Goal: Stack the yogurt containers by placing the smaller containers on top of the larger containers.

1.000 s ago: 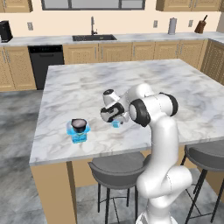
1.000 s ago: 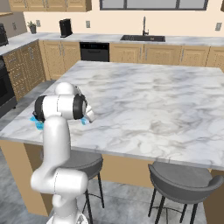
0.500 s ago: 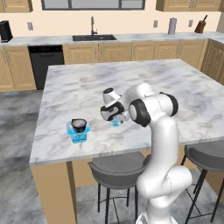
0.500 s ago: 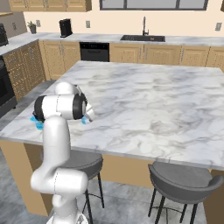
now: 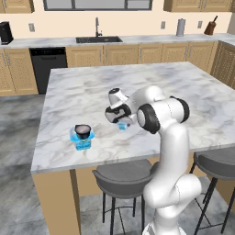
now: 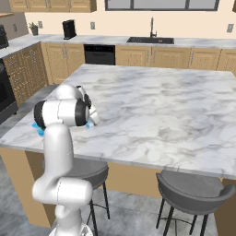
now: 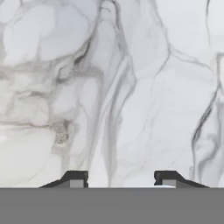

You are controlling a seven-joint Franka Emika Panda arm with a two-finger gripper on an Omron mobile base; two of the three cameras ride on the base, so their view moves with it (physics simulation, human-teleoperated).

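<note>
The squarish translucent blue tub stands near the island's front left corner, and the small black round cup sits on top of it. To its right, the tiny translucent blue cup is held just above the marble. My gripper reaches down over this cup, with its jaws shut on it. In the right base view my arm hides most of the tub, and a bit of the tiny cup peeks out. The hand view shows my gripper with both fingertips low over the marble; the cup is hidden there.
The marble island stretches wide behind and to the right of the cups. Its front edge runs close to the tub. Two grey stools stand below that edge. A sink and wooden cabinets line the back wall.
The jaws have closed in around the tiny blue cup. The arm has risen a little, and the tub and black cup stay where they were.
</note>
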